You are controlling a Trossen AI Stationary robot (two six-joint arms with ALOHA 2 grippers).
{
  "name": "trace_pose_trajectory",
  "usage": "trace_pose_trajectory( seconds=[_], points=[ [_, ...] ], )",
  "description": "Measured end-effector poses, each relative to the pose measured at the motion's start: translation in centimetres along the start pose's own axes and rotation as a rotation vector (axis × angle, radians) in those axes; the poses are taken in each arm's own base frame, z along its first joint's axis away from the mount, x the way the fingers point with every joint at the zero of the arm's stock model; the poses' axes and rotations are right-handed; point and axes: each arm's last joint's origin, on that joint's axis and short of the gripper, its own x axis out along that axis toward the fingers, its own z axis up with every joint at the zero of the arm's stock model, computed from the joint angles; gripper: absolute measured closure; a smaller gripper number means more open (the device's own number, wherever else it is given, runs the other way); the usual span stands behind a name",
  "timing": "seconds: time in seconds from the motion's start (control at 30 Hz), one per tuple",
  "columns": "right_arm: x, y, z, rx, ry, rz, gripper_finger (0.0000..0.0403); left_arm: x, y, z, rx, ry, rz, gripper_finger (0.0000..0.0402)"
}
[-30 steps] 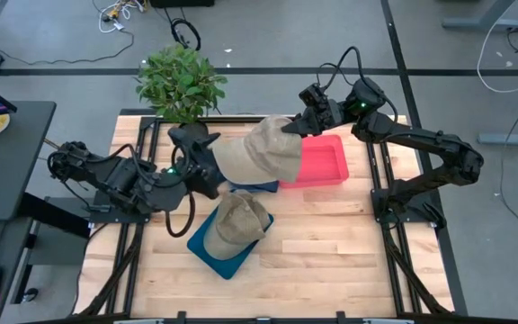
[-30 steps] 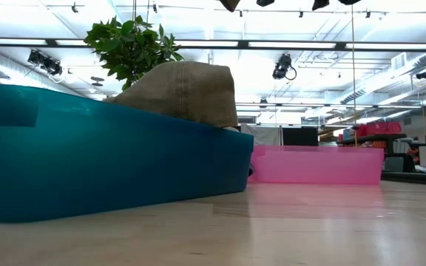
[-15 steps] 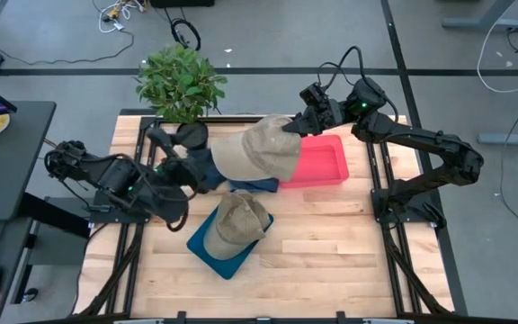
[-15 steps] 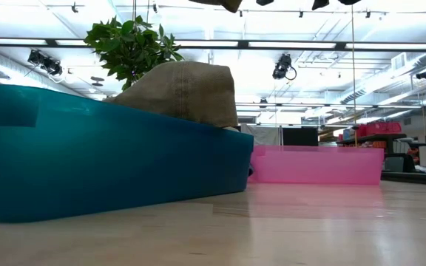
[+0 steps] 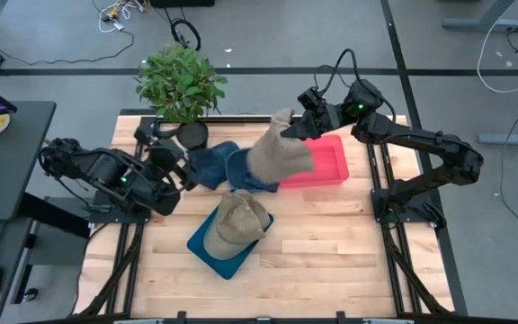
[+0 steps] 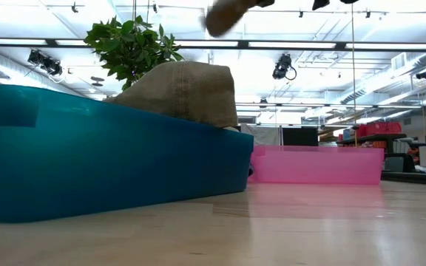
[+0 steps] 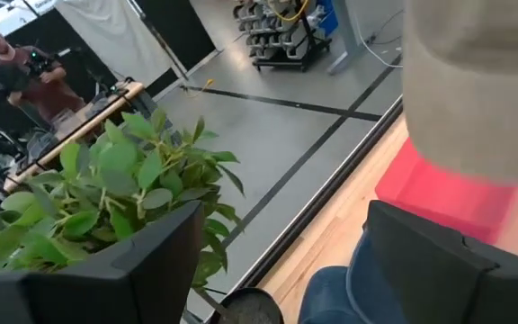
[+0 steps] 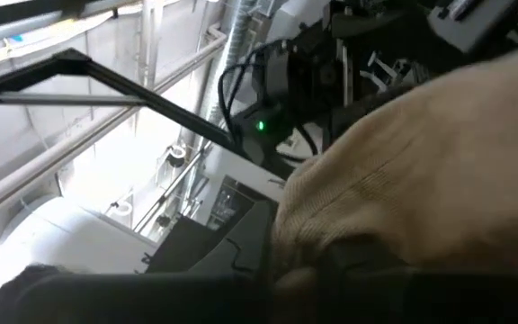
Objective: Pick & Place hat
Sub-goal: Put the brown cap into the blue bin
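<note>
A tan hat [image 5: 279, 155] hangs high above the table from my right gripper [image 5: 295, 129], which is shut on it, over the near-left corner of the pink bin [image 5: 329, 162]. In the low view the tan hat [image 6: 224, 15] blurs at the top. My left gripper [image 5: 178, 165] stands open to the hat's left, apart from it; its wrist view shows the gripper [image 7: 277, 261] with nothing between its fingers. A second tan hat [image 5: 241, 220] lies in the teal bin [image 5: 207, 245]. Blue denim hats [image 5: 218, 166] lie on the table. My right gripper holds the tan hat by its upper far edge [image 5: 286, 126], pinched between the two fingers, coming from the table's right and roughly level. The cloth [image 8: 421, 171] bunches over the fingers and hides the place of contact. The hat is lifted clear and hangs slack below.
A potted plant [image 5: 180, 83] stands at the table's far left edge, close behind my left arm. The pink bin sits at the far right, the teal bin at the near middle. Bare wood [image 5: 331, 243] lies near and to the right. A person [image 7: 25, 76] stands in the room beyond.
My left gripper has let go of the tan hat's left side and drawn back toward the table's left. The hat, before spread level between both grippers, has swung right and now hangs bunched from my right gripper alone, uncovering the blue hats.
</note>
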Motion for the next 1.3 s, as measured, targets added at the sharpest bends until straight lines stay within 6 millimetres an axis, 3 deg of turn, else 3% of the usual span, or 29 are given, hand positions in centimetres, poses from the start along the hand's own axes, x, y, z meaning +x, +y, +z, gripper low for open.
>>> trace_pose_trajectory(
  seconds=[0.13, 0.5, 0.67, 0.97, 1.3],
  points=[
    [1.2, -0.4, -0.6, 0.006, 0.041, 0.001, 0.0359, 0.3, 1.1, 0.1, -0.037, 0.003, 0.019, 0.0085],
    [8.0, -1.7, 0.4, -0.110, 0.229, 0.069, 0.0359, 1.4, 3.8, 0.5, -0.160, 0.034, 0.073, 0.0085],
    [10.2, -3.4, 0.3, -0.131, 0.318, 0.048, 0.0359, 2.1, 4.7, 0.6, -0.231, 0.038, 0.116, 0.0085],
    [11.5, -7.4, -1.5, -0.117, 0.413, -0.078, 0.0359, 2.6, 5.0, 1.0, -0.318, 0.029, 0.131, 0.0086],
    [12.5, -7.2, -2.4, -0.148, 0.392, -0.079, 0.0359, 3.1, 5.3, 1.2, -0.333, 0.031, 0.160, 0.0086]
  ],
)
